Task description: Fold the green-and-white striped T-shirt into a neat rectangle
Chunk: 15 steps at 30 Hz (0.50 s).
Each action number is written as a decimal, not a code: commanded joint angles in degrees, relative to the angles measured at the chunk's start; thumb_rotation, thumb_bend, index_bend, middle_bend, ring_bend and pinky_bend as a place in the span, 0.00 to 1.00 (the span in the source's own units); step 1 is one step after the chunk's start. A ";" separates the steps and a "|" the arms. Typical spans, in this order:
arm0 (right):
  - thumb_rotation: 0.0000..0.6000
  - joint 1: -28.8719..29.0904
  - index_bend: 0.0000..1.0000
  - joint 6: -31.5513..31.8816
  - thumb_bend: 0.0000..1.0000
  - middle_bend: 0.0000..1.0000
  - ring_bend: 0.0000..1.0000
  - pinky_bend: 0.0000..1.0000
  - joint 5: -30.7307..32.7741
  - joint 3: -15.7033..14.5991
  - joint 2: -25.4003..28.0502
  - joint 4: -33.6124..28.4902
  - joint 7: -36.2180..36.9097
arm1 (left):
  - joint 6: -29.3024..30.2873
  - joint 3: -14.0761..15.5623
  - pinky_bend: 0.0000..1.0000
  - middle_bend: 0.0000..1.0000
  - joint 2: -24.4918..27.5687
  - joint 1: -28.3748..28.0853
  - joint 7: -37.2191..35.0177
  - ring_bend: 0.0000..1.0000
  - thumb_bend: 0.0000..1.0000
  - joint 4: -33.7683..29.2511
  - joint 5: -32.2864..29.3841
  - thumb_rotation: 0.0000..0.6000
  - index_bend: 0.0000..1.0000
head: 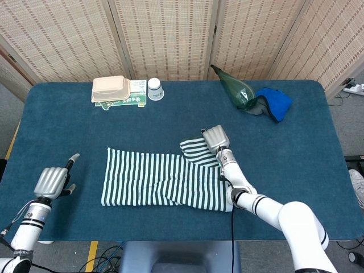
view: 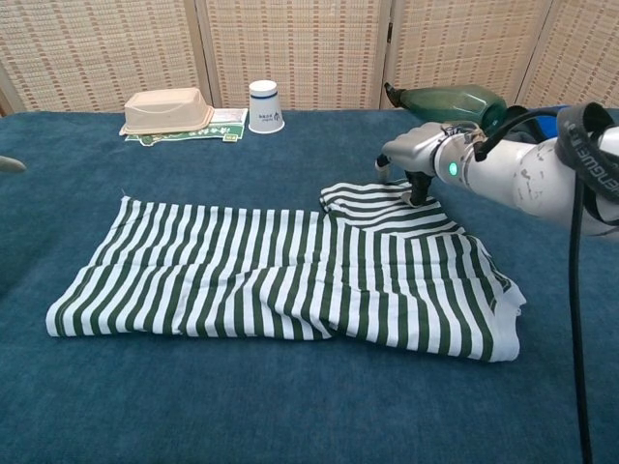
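T-shirt: The green-and-white striped T-shirt (head: 166,180) lies spread and partly folded on the blue table (head: 313,165), toward the near edge and a little left of centre. One sleeve (view: 382,206) is turned up at its far right corner, and the cloth is rumpled and doubled along the right side.

Right hand: The right hand (head: 215,138) is lowered onto the far edge of that sleeve. In the chest view its fingertips (view: 418,199) point down and touch the striped cloth, the thumb standing out to the side. Whether any cloth is pinched between the fingers cannot be told from either view.

Right arm: The white forearm (view: 527,174) reaches in from the right, a green light showing at the wrist, with a black cable looped beside it.

Left hand: The left hand (head: 53,181) is well apart from the shirt, near the table's left front corner. It holds nothing; most fingers are curled under the palm and one finger points forward. Only a fingertip shows at the left edge of the chest view.

Far edge, left: A beige lidded food box (head: 110,88) sits on a green-printed packet (head: 122,102), with an upturned white paper cup (head: 154,89) just beside them.

Far edge, right: A green glass bottle (head: 237,90) lies on its side, touching a blue cloth (head: 274,102).

Backdrop: Woven folding screens (head: 165,37) stand behind the table.
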 commanded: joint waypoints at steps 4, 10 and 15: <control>1.00 -0.40 0.28 0.39 0.44 0.93 1.00 1.00 0.21 -0.88 0.17 -0.17 0.34 | -0.32 -0.04 0.96 0.87 -0.24 0.11 -0.16 0.81 0.32 0.30 0.07 1.00 0.00; 1.00 -0.99 0.33 0.73 0.41 0.93 1.00 1.00 0.42 -1.87 0.48 -0.57 0.47 | -0.46 -0.09 0.96 0.87 -0.34 0.22 -0.22 0.81 0.32 0.35 0.31 1.00 0.00; 1.00 -1.75 0.37 0.77 0.40 0.93 1.00 1.00 0.23 -2.53 1.10 -1.50 1.34 | -0.90 -0.14 0.96 0.87 -0.52 0.19 -0.24 0.81 0.32 0.53 0.28 1.00 0.00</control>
